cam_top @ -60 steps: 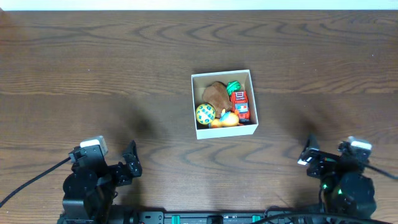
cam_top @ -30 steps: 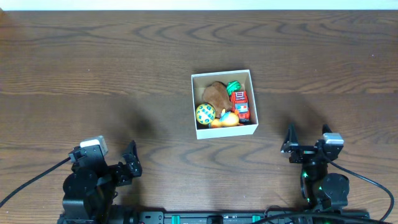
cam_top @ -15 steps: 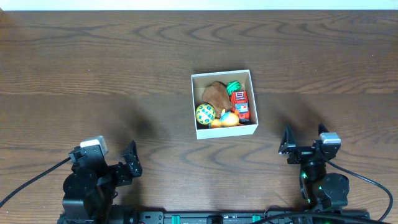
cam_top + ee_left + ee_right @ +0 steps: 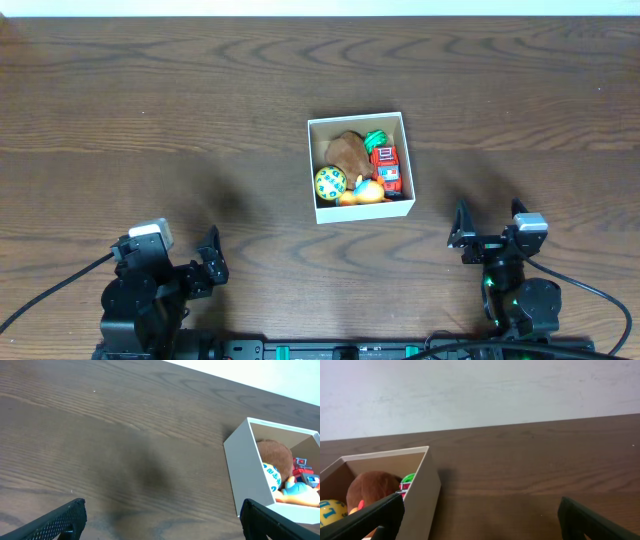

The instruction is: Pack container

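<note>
A: How stands the left gripper (image 4: 163, 510)?
B: Near-left. Fingers wide, nothing held. The container (image 4: 366, 210) lies far and right of it, well apart.
A: The container itself?
B: Mid table (image 4: 150, 120), mouth up, toys (image 4: 386, 166) inside. Square, so no long axis; walls turned slightly off the table's edge.
A: And the right gripper (image 4: 488, 225)?
B: Near-right, fingers wide, empty. Container far-left of it. This arm looks the nearer.

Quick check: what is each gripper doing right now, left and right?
Left gripper: open, holding nothing.
Right gripper: open, holding nothing.
</note>
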Available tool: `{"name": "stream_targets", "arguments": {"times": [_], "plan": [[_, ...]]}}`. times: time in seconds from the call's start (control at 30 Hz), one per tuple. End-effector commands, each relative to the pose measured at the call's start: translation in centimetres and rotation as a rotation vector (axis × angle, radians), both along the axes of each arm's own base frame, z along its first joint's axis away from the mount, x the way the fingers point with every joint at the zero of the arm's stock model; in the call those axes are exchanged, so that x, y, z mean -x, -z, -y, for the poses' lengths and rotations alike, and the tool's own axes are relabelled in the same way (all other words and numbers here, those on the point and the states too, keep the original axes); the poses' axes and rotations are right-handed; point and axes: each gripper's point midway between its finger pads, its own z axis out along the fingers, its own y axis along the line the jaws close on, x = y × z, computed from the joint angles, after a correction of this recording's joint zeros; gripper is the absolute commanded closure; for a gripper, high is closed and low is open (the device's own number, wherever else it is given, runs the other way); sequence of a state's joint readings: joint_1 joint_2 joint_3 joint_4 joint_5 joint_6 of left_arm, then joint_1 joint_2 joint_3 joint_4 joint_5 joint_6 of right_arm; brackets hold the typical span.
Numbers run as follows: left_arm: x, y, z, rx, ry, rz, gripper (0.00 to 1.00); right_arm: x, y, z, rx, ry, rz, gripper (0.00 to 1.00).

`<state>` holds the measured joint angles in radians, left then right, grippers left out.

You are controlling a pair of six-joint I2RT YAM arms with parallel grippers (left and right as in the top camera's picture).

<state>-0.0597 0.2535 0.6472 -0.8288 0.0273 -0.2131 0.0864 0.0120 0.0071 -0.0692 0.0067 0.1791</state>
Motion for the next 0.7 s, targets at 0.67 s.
{"name": "stream_targets", "arguments": {"times": [0.67], "plan": [[-3.0,4.8,-1.4,-0.214,0.012,0.206,0.02,0.0,0.1,0.0,-0.011,-0.003,-0.002,0.01]]}}
